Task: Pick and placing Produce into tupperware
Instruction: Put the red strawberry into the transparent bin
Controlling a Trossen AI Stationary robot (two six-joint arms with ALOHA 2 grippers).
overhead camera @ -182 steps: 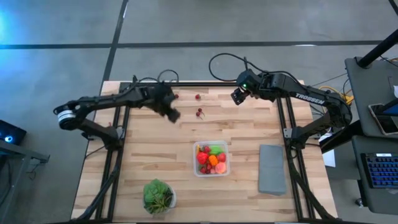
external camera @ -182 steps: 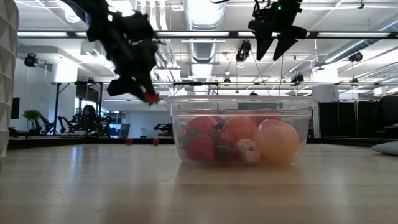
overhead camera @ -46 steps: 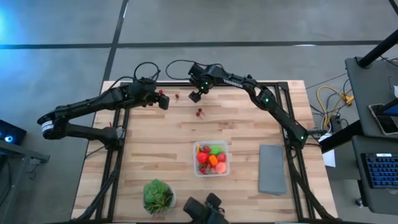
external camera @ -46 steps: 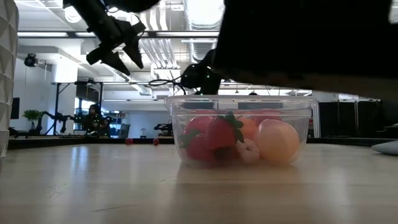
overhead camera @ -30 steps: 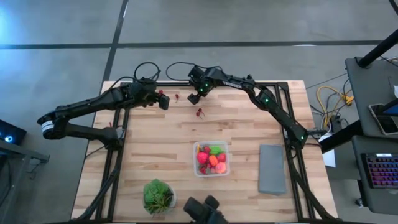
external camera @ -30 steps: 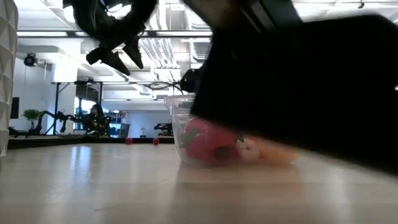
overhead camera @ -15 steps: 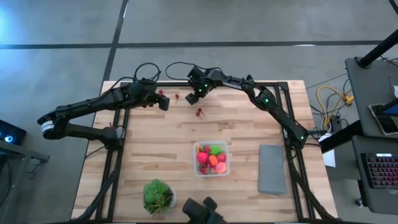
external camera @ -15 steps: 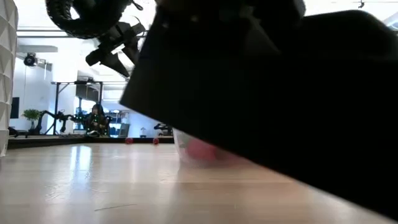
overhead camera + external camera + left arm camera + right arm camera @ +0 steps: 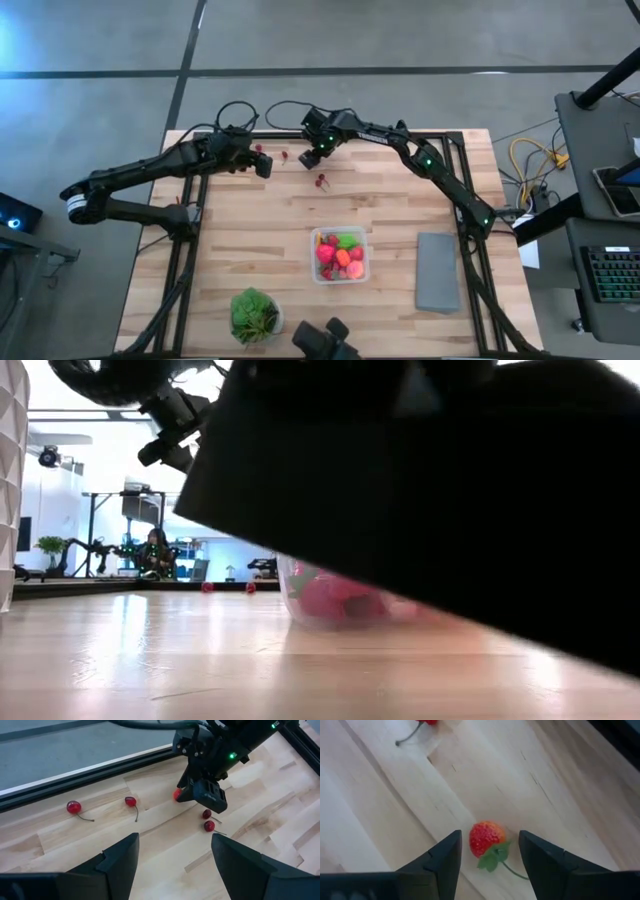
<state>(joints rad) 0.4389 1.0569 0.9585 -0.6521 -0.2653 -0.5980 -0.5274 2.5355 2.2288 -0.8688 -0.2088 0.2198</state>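
Right gripper (image 9: 487, 862) narrowed, apparently straddling strawberry (image 9: 485, 838)

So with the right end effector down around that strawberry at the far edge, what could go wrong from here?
1. The strawberry sits between the right end effector's fingers with gaps either side; an off-centre close could squirt it away.
2. Its leafy stem trails sideways and might be pinched instead of the body.
3. The left end effector hovers nearby over loose cherries, so the arms could clash.
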